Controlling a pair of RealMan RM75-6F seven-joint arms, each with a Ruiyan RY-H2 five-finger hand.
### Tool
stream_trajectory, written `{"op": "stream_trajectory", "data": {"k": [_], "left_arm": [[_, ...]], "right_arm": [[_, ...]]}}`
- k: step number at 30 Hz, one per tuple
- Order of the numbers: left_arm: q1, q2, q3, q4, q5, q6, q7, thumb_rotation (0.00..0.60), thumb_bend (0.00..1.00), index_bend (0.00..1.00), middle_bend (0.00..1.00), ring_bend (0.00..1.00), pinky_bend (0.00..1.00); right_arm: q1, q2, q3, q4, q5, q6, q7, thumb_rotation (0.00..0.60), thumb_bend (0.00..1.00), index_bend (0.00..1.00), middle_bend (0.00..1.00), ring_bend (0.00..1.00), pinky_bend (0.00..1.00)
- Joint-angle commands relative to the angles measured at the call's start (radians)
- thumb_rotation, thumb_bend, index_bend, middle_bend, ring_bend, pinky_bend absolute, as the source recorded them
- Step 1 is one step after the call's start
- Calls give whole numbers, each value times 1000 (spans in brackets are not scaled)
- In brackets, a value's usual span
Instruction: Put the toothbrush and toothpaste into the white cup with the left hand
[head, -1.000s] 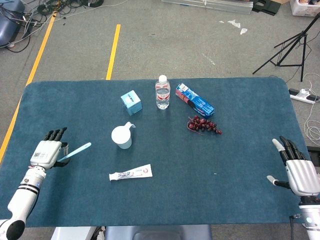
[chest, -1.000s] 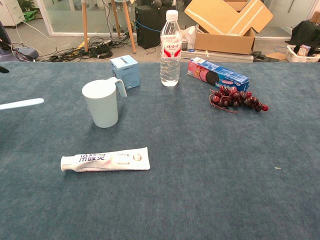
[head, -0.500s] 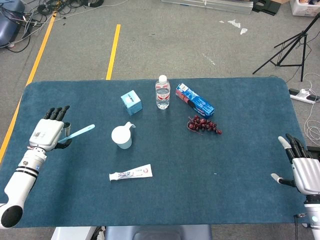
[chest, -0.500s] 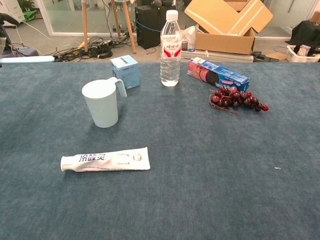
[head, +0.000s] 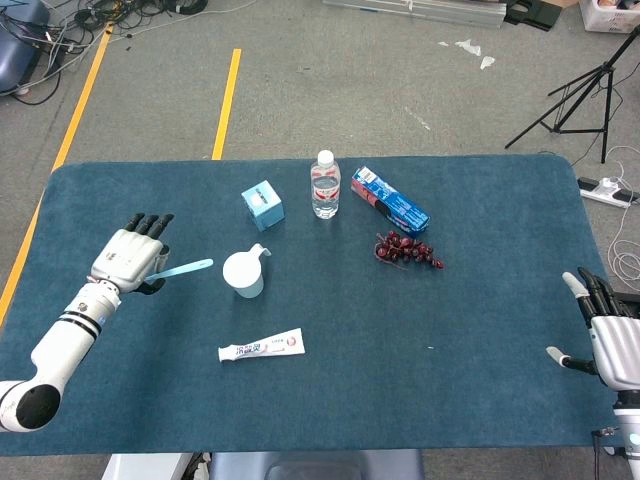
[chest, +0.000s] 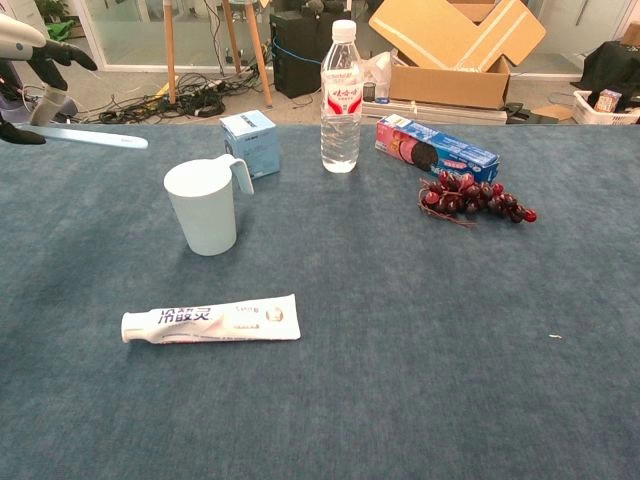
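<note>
The left robot hand (head: 133, 258) is holding a light blue plastic toothbrush (head: 184, 268) above the dark teal cloth-covered counter (head: 330, 400), pinching it near its brush end while the handle end is pointing toward three o'clock. In the chest view the same robot hand (chest: 28, 50) is showing at the upper left corner with the toothbrush (chest: 92, 137) lying nearly level in the air. The handle tip is sitting near the white plastic cup with a handle (head: 244, 272), at the cup's nine o'clock, not yet over its mouth. The cup (chest: 205, 205) is standing upright and nothing is showing inside it. The white toothpaste tube with blue lettering (head: 261, 347) is lying flat on the counter at the cup's six o'clock, well apart from the left robot hand.

The right robot hand (head: 610, 335) is hovering at the counter's right edge, around four o'clock, with its fingers spread apart and nothing in them.

At the cup's twelve o'clock a small light blue cardboard box (head: 263, 205) is sitting, and toward one o'clock a clear plastic water bottle with a red label (head: 325, 186) is standing upright. Just beside the bottle, at its three o'clock, a long blue and red biscuit packet (head: 390, 201) is lying flat, and a bunch of dark red grapes (head: 407, 250) is resting near it at six o'clock.
</note>
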Motion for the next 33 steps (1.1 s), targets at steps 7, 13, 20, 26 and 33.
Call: {"op": "stream_trajectory", "data": {"k": [7,13,20,26,33], "left_arm": [[-135,-15,53,-4,-160,-14,107,600,320,609,0,0,0],[-225,-27,103,-10,-291,-17,171,600,324,609,0,0,0],[-315,-45,144,-7,-415,-26,204,600,331,609,0,0,0],[-401,-91,179,30,-515,-42,233,600,332,609,0,0,0],[-474,-128,218,62,-594,-51,253,600,336,609,0,0,0]], "right_arm": [[-2,5,-4,-2,-9,2,12,600,0,13,0,0,261],[-5,6,-9,-5,-21,6,14,600,0,13,0,0,261],[-4,1,-10,-4,-19,2,7,600,0,13,0,0,261],[-3,-2,-13,-4,-21,-2,3,600,0,13,0,0,261],[-7,6,-10,-6,-19,4,14,600,0,13,0,0,261]]}}
